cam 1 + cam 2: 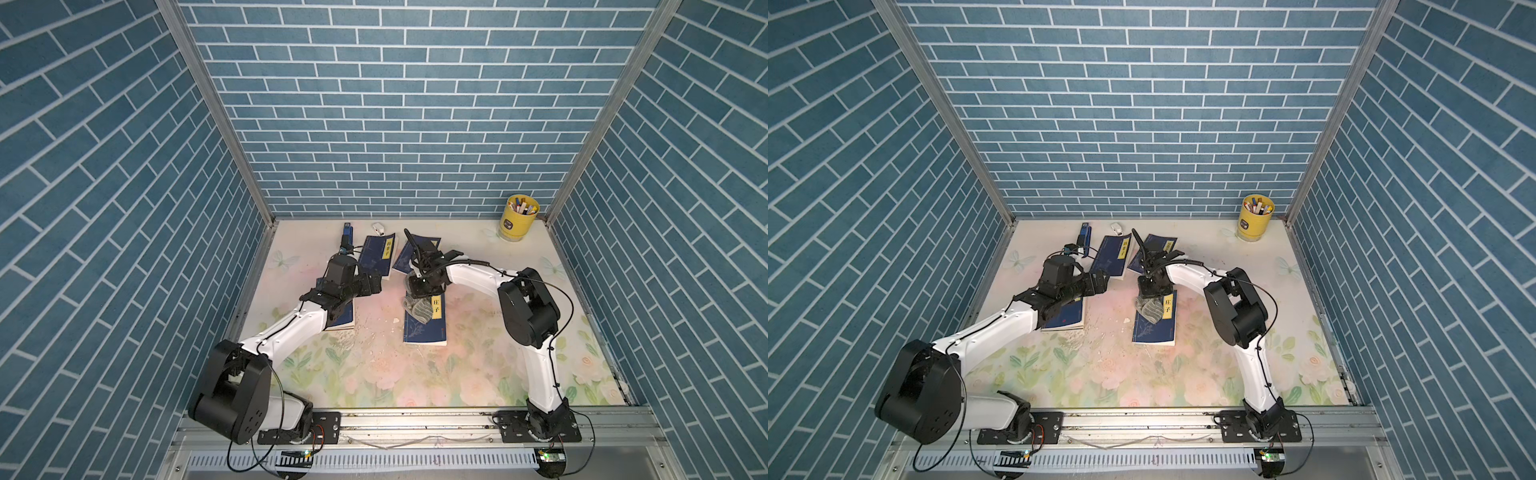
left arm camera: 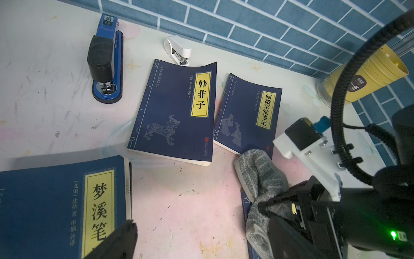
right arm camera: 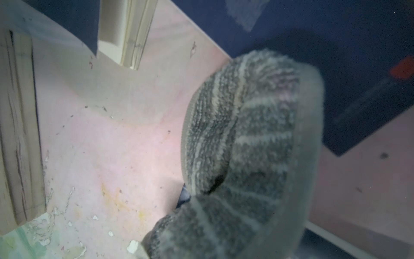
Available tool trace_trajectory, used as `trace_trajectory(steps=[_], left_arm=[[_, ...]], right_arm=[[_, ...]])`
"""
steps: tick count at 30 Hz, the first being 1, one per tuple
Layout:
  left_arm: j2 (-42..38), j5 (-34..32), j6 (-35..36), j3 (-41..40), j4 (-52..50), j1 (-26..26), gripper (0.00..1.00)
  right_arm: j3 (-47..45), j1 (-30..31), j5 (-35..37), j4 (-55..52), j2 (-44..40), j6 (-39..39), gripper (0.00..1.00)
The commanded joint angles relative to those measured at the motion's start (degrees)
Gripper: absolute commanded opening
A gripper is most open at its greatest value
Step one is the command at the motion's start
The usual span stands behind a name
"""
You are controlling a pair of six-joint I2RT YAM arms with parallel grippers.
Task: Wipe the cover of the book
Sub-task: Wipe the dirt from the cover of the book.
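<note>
Target book: the dark blue paperback with the yellow title strip [image 1: 426, 332] lies flat on the floral-printed bench [image 1: 374, 374], in front of the right arm.
Cloth: the grey striped terry cloth [image 1: 420, 308] sits on the far end of that cover and spills over its left edge.
Right tool [image 1: 417, 296]: pressed together, pinching the cloth from above.
Left tool [image 1: 379, 277]: spread wide and empty. It hovers by the books at the back, and I see it touching nothing.
Progress: I judge the wipe under way, with cloth and cover in contact at the far end only.
Left to do: the near half of the cover lies bare — from here I can't tell whether it is clean, so I'd count it as unwiped.
Books: four dark blue paperbacks — the target, a second paperback [image 2: 44, 201] under the left arm, and a third paperback [image 2: 177, 112] and fourth paperback [image 2: 248, 116] side by side at the back.
Other items: one cloth, one blue desk stapler [image 2: 105, 58], one small white stapler [image 2: 179, 48], one yellow cup of pens [image 1: 519, 218].
</note>
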Motion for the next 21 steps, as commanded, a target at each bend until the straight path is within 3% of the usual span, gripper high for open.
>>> trace_trajectory(steps=[1, 5, 8, 16, 21], left_arm=[[-0.89, -0.94, -0.29, -0.36, 0.62, 0.39, 0.97], [-0.15, -0.99, -0.13, 0.27, 0.60, 0.35, 0.97], [0.28, -1.00, -0.55, 0.32, 1.05, 0.39, 0.97], [-1.14, -0.84, -1.16, -0.54, 0.53, 0.41, 0.97], [-2.51, -1.34, -1.66, -1.57, 0.27, 0.35, 0.97]], right_arm=[[-8.84, 4.12, 0.49, -3.30, -3.02, 0.41, 0.00], [-17.94, 7.93, 0.64, -0.01, -7.93, 4.33, 0.00], [-19.65, 7.96, 1.55, 1.51, -8.54, 5.02, 0.00], [-5.23, 0.81, 1.62, -1.82, 0.16, -0.97, 0.00], [2.96, 0.05, 0.45, -5.75, 4.25, -4.49, 0.00]])
